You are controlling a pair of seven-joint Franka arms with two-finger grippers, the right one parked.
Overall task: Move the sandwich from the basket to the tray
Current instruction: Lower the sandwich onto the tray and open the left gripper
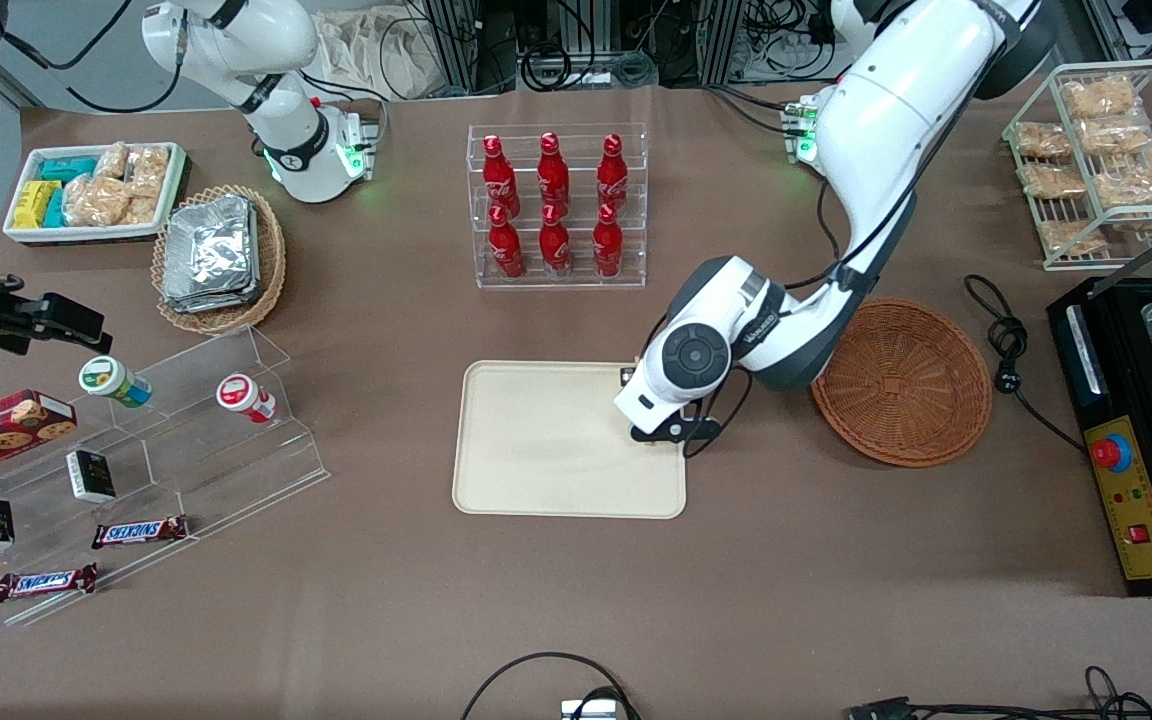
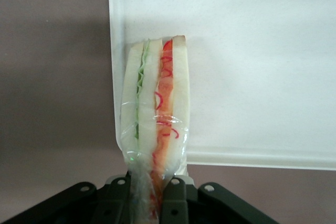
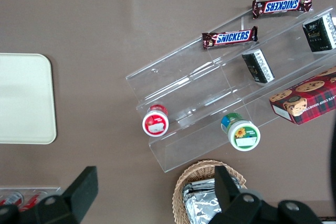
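Observation:
My left gripper (image 1: 664, 430) hangs over the cream tray (image 1: 546, 450), at the tray's edge nearest the reddish-brown basket (image 1: 901, 382). In the left wrist view the gripper (image 2: 152, 195) is shut on the narrow end of the plastic-wrapped sandwich (image 2: 155, 98), a white wedge with green and red-orange layers. The sandwich lies over the tray's rim (image 2: 116, 77), at a corner, and I cannot tell whether it touches the tray. In the front view the hand hides the sandwich. The basket holds nothing. The tray also shows in the right wrist view (image 3: 26, 98).
A clear rack of red bottles (image 1: 556, 205) stands farther from the front camera than the tray. A tan basket of foil packets (image 1: 219, 258), a white snack bin (image 1: 91, 190) and a clear stepped shelf (image 1: 136, 460) lie toward the parked arm's end. A wire rack (image 1: 1106, 160) and black machine (image 1: 1146, 430) lie toward the working arm's.

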